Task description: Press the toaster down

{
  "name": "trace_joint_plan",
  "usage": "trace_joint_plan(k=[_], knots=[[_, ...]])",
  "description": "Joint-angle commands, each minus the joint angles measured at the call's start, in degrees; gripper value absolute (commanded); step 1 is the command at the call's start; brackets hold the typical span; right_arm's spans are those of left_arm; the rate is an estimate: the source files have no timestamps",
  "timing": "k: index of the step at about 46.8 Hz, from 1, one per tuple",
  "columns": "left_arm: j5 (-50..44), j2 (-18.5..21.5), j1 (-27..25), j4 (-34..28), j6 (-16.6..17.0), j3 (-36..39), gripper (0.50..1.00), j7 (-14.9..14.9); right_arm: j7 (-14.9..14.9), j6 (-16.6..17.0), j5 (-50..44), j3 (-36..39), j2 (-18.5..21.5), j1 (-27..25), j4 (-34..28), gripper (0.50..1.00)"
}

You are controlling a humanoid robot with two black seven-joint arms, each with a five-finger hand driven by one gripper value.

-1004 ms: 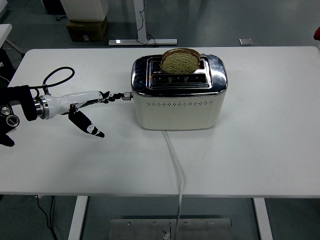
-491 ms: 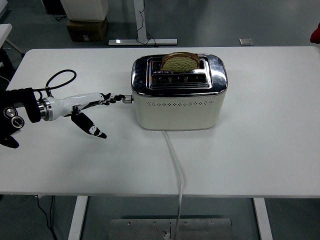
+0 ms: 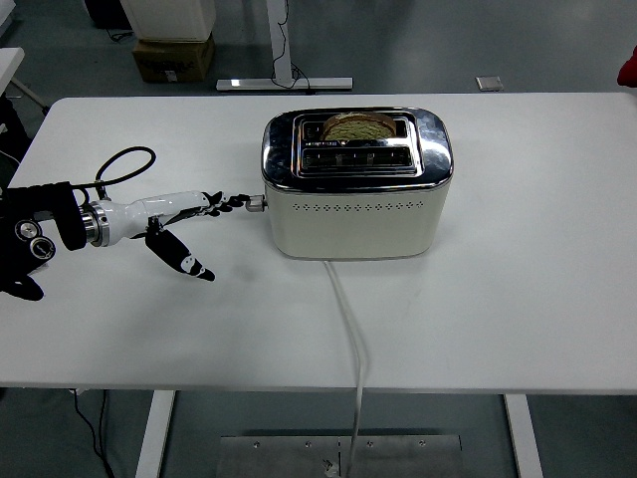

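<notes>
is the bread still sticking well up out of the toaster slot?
No. The bread sits low in the back slot of the toaster, with only its top edge showing, while the left hand reaches the side lever.

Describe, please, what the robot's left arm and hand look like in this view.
The left arm is black and bulky near the picture's edge, with round metal fittings and a silver ring at the wrist. A black cable loops above it. The left hand has a white shell with slim black fingers, the thumb tip marked white.

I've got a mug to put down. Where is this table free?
Right of the toaster the table is bare to its far edge. The front is free beside the cord. The left hand crowds the lever side.
</notes>
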Motion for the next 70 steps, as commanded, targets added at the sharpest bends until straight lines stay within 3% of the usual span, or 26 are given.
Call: trace_joint_plan(k=[1, 28, 49, 55, 64, 70], knots=[[0.02, -0.18, 0.01, -0.01, 0.00, 0.01, 1.000, 0.02, 0.00, 0.00, 0.00, 0.00, 0.00, 0.00, 0.00, 1.000], [0.11, -2.20, 1.15, 2.98, 0.00, 0.10, 1.000, -0.07, 0.00, 0.00, 0.00, 0.00, 0.00, 0.00, 0.00, 0.998], [-1.21, -0.88, 1.15, 3.51, -0.27, -0.25, 1.000, -0.50, 0.00, 0.00, 0.00, 0.00, 0.00, 0.00, 0.00, 0.998], [-5.42, 3.15, 0.10, 3.51, -0.71, -0.26, 1.000, -0.50, 0.00, 0.00, 0.00, 0.00, 0.00, 0.00, 0.00, 0.998], [-7.71, 5.97, -1.05, 3.51, -0.80, -0.61, 1.000, -0.59, 0.00, 0.00, 0.00, 0.00, 0.00, 0.00, 0.00, 0.998], [-14.03, 7.81, -2.72, 3.51, -0.88, -0.78, 1.000, -0.59, 0.00, 0.00, 0.00, 0.00, 0.00, 0.00, 0.00, 0.998]])
